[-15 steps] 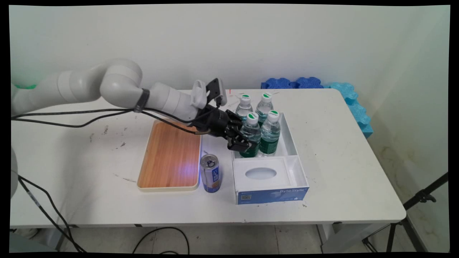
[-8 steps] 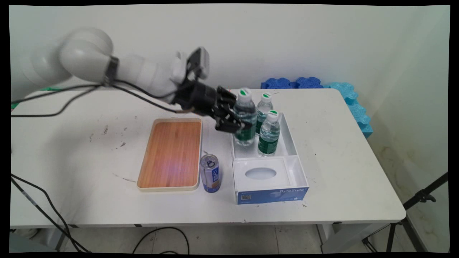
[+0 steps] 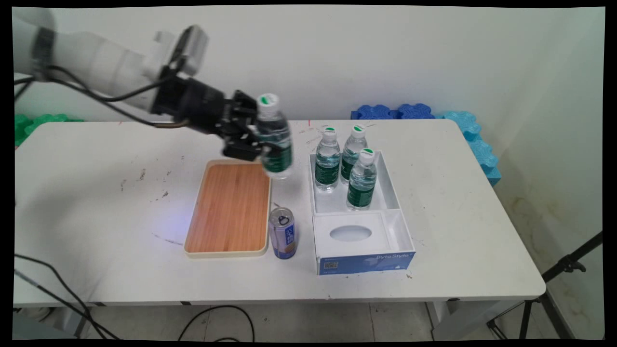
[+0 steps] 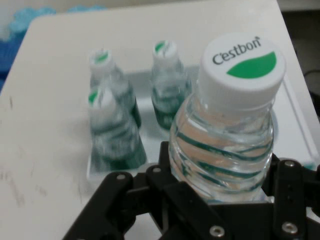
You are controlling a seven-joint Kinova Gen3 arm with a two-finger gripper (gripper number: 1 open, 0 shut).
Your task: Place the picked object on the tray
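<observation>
My gripper [image 3: 260, 144] is shut on a water bottle [image 3: 274, 137] with a white and green cap, held upright in the air above the far right corner of the wooden tray [image 3: 229, 207]. In the hand view the held bottle [image 4: 225, 145] fills the frame between the fingers [image 4: 287, 200], its cap reading Cestbon. Three more bottles [image 3: 344, 164] stand in the white box [image 3: 390, 193] to the right; in the hand view those bottles [image 4: 135, 115] lie beyond the held one.
A drink can [image 3: 282, 233] stands just right of the tray's near corner. A blue and white tissue box [image 3: 361, 246] sits at the white box's near end. Blue foam pieces [image 3: 434, 115] lie at the table's far right edge.
The gripper has lifted one bottle out of the white box and carried it up and to the left, over the tray's far corner. Three bottles stay in the box.
</observation>
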